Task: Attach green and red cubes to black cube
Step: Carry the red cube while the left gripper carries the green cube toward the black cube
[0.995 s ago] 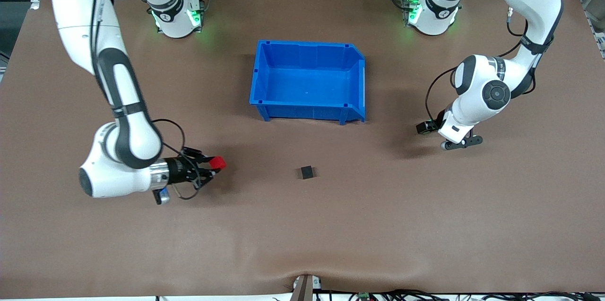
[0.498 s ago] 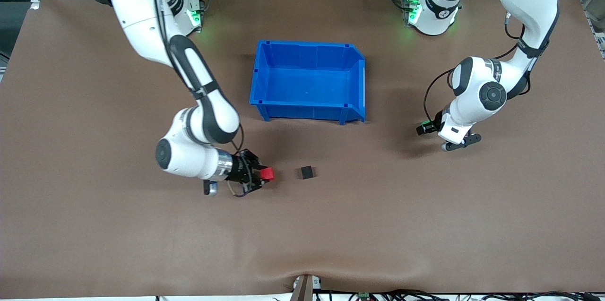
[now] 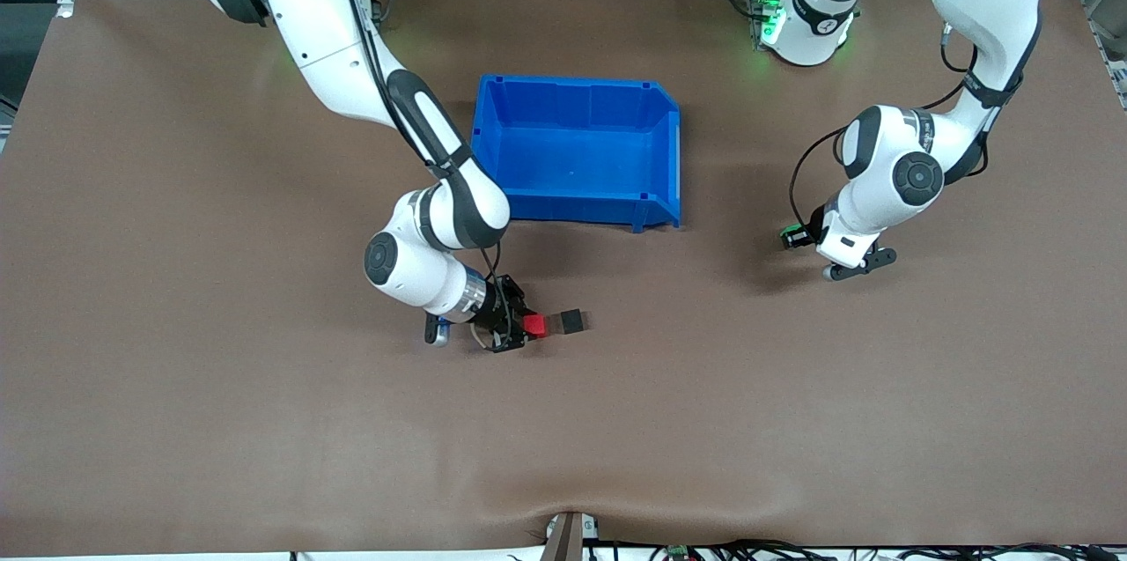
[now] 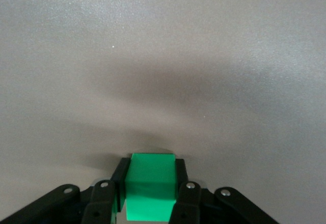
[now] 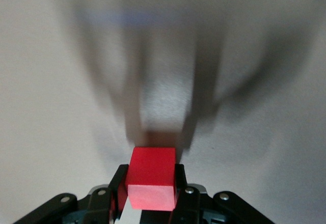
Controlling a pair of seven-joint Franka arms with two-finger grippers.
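The black cube point(image 3: 571, 321) sits on the brown table, nearer to the front camera than the blue bin. My right gripper point(image 3: 528, 326) is shut on the red cube point(image 3: 534, 326) point(image 5: 152, 178) and holds it low, right beside the black cube on the side toward the right arm's end; whether the two touch I cannot tell. In the right wrist view the black cube cannot be made out, only blurred shadows past the red one. My left gripper point(image 3: 797, 237) is shut on the green cube point(image 3: 791, 236) point(image 4: 151, 187) and waits low over bare table toward the left arm's end.
An empty blue bin point(image 3: 669, 147) stands at the middle of the table, farther from the front camera than the black cube. The brown mat point(image 3: 704, 420) has a wrinkle at its front edge by a small clamp point(image 3: 568, 535).
My right arm has swept from the right arm's end toward the middle, bringing the red cube right up beside the black cube. The left arm has barely moved.
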